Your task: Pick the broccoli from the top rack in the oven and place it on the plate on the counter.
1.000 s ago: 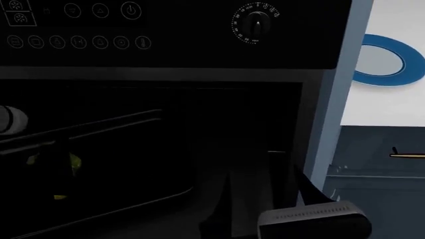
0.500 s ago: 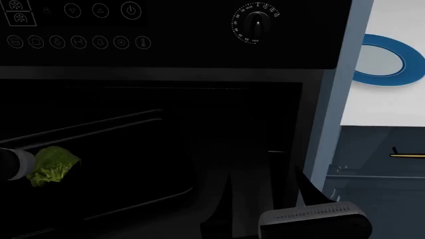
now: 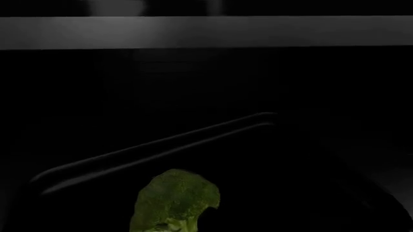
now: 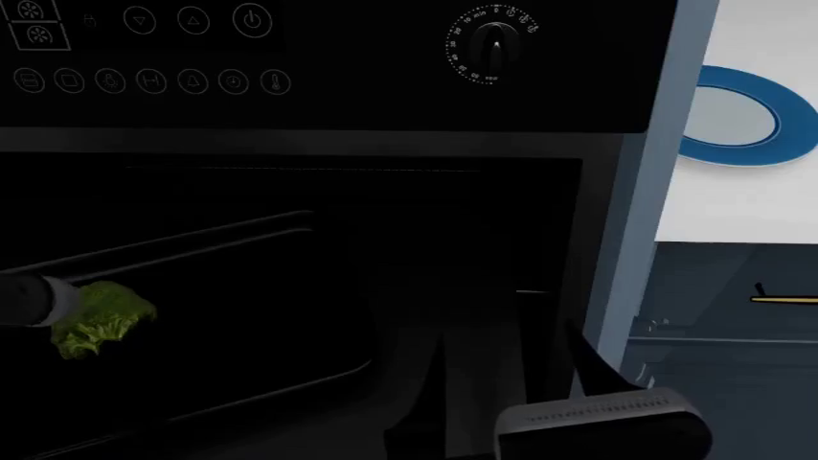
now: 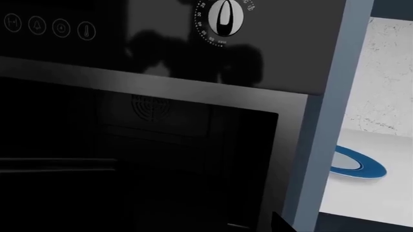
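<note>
At the far left of the head view, the left pincer (image 4: 52, 302) had the broccoli (image 4: 105, 319) near its tip. 1 second earlier the floret was a dim yellow patch behind the top rack (image 4: 192, 244); half a second earlier it was bright and clear below the rail, and it had since barely shifted. My judgement: it was still on the rack and not held, though the fingers were lost in the dark, so I cannot tell how far the pincer was open. The left wrist view showed the broccoli (image 3: 175, 200) close in front, the rack (image 3: 161, 150) behind it.

The oven (image 4: 320, 115) cavity was dark and open to the right up to its grey frame. The right pincer (image 4: 601, 422) sat low by the frame, its state unclear. Beyond lay the white desk (image 4: 754, 206) with the plate (image 4: 741, 115), well apart from the floret; the frame was the edge to clear.
</note>
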